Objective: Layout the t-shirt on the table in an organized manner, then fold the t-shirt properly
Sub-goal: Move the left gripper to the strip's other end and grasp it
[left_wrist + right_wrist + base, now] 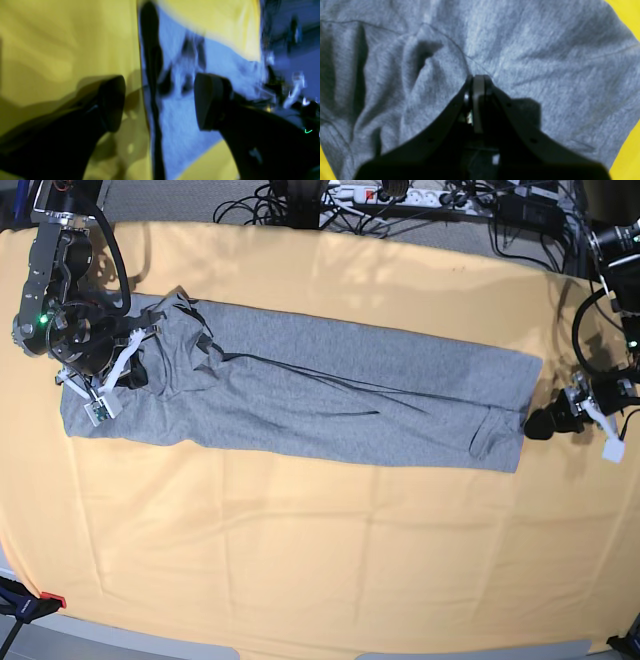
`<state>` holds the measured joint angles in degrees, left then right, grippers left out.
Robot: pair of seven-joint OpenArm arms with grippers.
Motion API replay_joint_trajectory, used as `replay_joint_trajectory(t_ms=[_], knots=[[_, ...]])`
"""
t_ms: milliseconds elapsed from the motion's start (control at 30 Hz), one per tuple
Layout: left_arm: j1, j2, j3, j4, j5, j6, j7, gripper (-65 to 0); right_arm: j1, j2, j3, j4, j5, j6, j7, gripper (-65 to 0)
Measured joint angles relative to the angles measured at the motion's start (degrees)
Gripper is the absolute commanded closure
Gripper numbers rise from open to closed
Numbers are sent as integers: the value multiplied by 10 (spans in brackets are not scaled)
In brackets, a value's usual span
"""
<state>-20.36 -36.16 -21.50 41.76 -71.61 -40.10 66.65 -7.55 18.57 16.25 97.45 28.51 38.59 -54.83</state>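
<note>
No lettering is readable on the t-shirt (300,390), which the right gripper (477,80) pinches closed while the left gripper (160,102) gapes wide, empty.

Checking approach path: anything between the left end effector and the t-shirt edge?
Base view: only bare table between the left end effector and the t-shirt.

The t-shirt (300,395) is soft heathered grey knit cloth, matt and creased; the table (320,560) beneath it wears smooth, matt yellow-orange fabric. Beside the shirt, the left gripper (160,102) has matt black, plastic-looking fingers (207,100).
</note>
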Motion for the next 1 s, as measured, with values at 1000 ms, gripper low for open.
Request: replay_joint_trajectory(t_ms=[1000], knots=[[-20, 35, 125, 6, -106, -7, 97, -293, 1, 0, 0, 0, 2, -15, -2, 0]])
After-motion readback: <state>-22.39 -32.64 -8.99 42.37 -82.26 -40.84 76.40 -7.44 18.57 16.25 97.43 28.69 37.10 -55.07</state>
